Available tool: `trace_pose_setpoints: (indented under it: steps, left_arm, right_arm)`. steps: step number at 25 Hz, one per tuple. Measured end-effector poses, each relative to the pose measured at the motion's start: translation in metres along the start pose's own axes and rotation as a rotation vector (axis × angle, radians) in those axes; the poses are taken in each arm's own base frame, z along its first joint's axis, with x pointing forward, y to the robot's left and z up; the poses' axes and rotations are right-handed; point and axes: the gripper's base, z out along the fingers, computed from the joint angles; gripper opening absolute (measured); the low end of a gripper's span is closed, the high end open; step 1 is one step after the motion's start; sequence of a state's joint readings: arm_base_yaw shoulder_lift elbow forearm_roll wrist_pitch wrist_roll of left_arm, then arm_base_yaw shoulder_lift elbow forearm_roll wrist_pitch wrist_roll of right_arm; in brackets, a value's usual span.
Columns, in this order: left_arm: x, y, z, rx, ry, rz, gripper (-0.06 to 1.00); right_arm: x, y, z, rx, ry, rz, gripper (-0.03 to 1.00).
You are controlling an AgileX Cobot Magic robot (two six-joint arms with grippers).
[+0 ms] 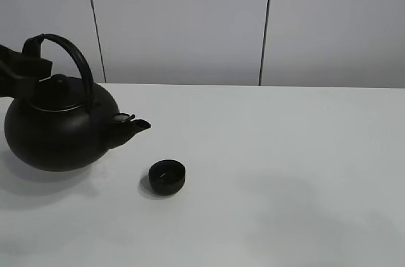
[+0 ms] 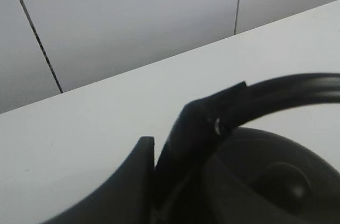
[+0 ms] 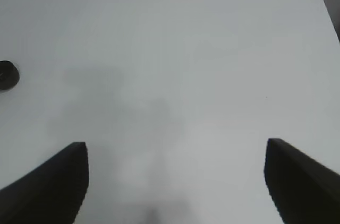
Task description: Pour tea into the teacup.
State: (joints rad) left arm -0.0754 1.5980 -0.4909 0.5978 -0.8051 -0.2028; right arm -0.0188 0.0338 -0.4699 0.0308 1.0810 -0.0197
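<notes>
1. Right now the teacup (image 1: 167,176) stands upright on the table (image 1: 285,153), mouth up. It is round, so its only axis is vertical and it has no side-to-side heading.
2. We see it left of centre in the high view, near the kettle (image 1: 57,131) but clear of it, slightly toward the camera from the spout (image 1: 136,124).
3. The spout points right in that view, roughly toward the cup.
4. The left claw (image 1: 28,68) is clamped shut on the arched handle (image 1: 73,52). The left wrist view confirms it: fingers (image 2: 191,128) pinch the handle (image 2: 287,88) above the kettle body (image 2: 265,181).
5. We cannot tell whether the kettle base rests on the table or sits just off it.
6. The right claw (image 3: 175,144) hangs over bare table with its jaws spread wide and nothing between them. The teacup (image 3: 8,75) sits at the edge of its view, well apart.
7. The table is plain matte white with soft shadows. Behind it is a pale panelled wall (image 1: 190,20) with thin dark vertical seams.
</notes>
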Motion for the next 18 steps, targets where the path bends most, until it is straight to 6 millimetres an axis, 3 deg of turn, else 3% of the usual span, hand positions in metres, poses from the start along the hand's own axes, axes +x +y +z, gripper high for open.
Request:
trace_pose_setpoints:
  steps: [18]
  left_arm:
    - [0.0028,0.0052,0.0004,-0.053,0.038,-0.041,0.14]
  right_arm:
    - [0.0,0.0,0.0,0.0,0.0,0.0,0.62]
